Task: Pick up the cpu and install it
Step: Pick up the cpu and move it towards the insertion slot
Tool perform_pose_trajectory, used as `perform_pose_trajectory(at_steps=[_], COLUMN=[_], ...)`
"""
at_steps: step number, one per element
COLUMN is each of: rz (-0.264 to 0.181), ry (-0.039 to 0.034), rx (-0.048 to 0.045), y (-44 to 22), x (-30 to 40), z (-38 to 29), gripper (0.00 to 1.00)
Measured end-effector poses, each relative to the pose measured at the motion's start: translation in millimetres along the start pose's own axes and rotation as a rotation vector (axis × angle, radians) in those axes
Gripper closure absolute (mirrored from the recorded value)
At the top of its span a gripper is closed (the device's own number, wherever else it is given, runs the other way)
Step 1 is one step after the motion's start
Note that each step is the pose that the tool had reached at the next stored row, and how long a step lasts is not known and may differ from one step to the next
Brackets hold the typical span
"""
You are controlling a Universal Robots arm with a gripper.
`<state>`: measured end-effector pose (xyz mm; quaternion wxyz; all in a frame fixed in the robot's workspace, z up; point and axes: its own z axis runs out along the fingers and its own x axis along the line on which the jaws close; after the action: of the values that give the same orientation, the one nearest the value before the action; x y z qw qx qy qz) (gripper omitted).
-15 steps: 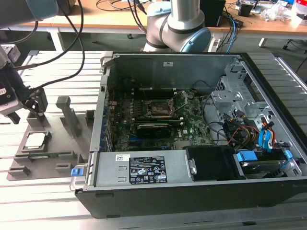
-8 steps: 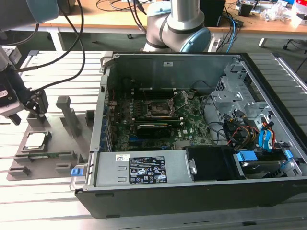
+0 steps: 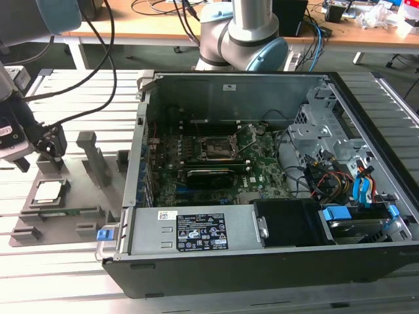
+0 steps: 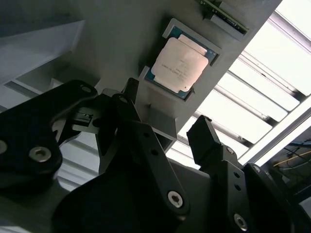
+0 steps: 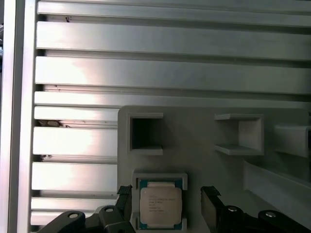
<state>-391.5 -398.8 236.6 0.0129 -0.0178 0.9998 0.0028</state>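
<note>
First wrist view is showing the pincer standing wide and empty, its fingers appearing either side of the cpu, which is lying ungrasped in its grey holder on the slatted counter. Farther off, mid-frame in the exterior view, the motherboard socket is seemingly sitting unfilled, so pickup and installation are both remaining.

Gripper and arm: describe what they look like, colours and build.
The arm has silvery-grey tube sections and joints with pale blue caps; black cables loop toward its wrist. The gripper is matte black, with two angular linked fingers fastened by silvery screws.
</note>
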Motion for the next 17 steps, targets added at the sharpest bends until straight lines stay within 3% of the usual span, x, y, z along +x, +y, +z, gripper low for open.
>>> perform_pose_trajectory(at_steps=[5, 8, 11, 17], rz=[0.0, 0.0, 0.0, -0.001], ry=[0.0, 0.0, 0.0001, 0.0003], rx=[0.0002, 0.0053, 0.0061, 0.0085], y=[-2.6, -11.9, -25.8, -27.0], x=[1.2, 3.9, 4.7, 5.0], z=[3.9, 4.8, 9.0, 21.0], gripper=[0.32, 0.32, 0.32, 0.32])
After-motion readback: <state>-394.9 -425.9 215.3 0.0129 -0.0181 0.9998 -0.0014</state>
